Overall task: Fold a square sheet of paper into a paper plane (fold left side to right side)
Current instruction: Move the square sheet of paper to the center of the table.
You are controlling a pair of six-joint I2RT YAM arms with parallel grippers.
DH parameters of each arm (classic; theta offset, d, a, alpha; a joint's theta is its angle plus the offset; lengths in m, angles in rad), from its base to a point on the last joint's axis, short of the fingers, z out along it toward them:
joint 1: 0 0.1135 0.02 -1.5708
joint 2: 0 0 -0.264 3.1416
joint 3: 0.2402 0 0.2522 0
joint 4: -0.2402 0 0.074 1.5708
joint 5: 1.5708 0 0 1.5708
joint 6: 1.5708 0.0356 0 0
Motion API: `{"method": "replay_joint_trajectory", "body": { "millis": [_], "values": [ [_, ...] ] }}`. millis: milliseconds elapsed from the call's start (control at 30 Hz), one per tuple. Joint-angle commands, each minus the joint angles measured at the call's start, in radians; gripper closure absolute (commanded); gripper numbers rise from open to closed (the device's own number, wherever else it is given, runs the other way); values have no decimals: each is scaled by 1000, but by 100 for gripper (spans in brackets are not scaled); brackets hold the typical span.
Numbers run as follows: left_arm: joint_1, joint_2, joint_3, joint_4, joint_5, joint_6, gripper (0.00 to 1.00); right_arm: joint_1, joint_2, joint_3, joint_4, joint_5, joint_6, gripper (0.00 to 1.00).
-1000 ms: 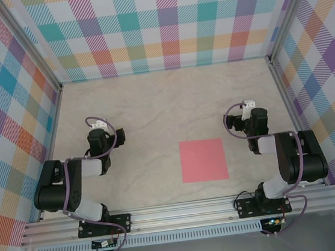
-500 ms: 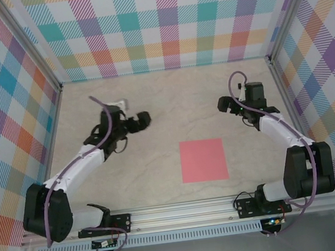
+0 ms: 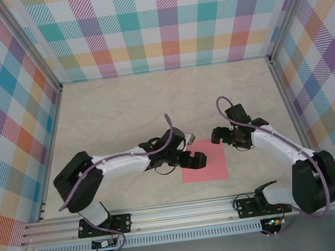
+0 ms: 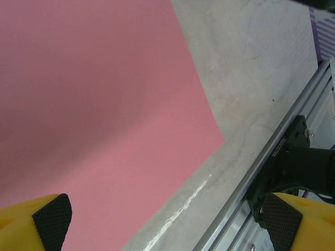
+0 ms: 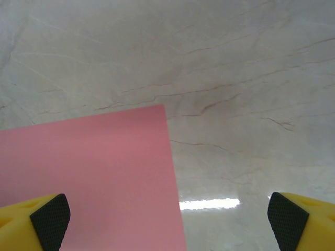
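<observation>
Left gripper (image 3: 198,159), right gripper (image 3: 217,135) swung to square sheet of paper (image 3: 213,165), both spread wide

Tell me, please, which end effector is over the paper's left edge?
The left end effector: it sits over the left edge of the paper, while the right end effector is at the far edge, nearer the right corner.

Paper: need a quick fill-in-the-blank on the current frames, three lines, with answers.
1. The paper lies flat and unfolded on the ____.
2. The left end effector is at the paper's ____ edge.
3. The right end effector is near the paper's far right corner; on both arms the jaws stand ____.

Missing words: table; left; open.
</observation>
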Motion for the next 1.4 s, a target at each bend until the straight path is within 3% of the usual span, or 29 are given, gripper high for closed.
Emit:
{"method": "replay_joint_trajectory", "body": {
  "millis": [0, 300, 500, 767, 1033, 1367],
  "values": [
    [-28, 84, 91, 51, 44, -23, 4, 0, -56, -3, -65, 63, 18, 0],
    [-29, 236, 179, 21, -15, -39, 4, 0, -89, 4, -96, 111, 2, 0],
    [23, 257, 159, 12, -63, -57, 3, 0, -118, 10, -117, 140, -5, 0],
    [170, 290, 193, -33, 5, 53, 4, 0, -137, 21, -137, 158, -20, 0],
    [327, 373, 366, -218, 101, 251, 4, 0, -149, 11, -138, 150, -23, 0],
    [349, 309, 410, -288, 150, 313, 5, 0, -100, 36, -71, 48, -39, 0]
  ]
}}
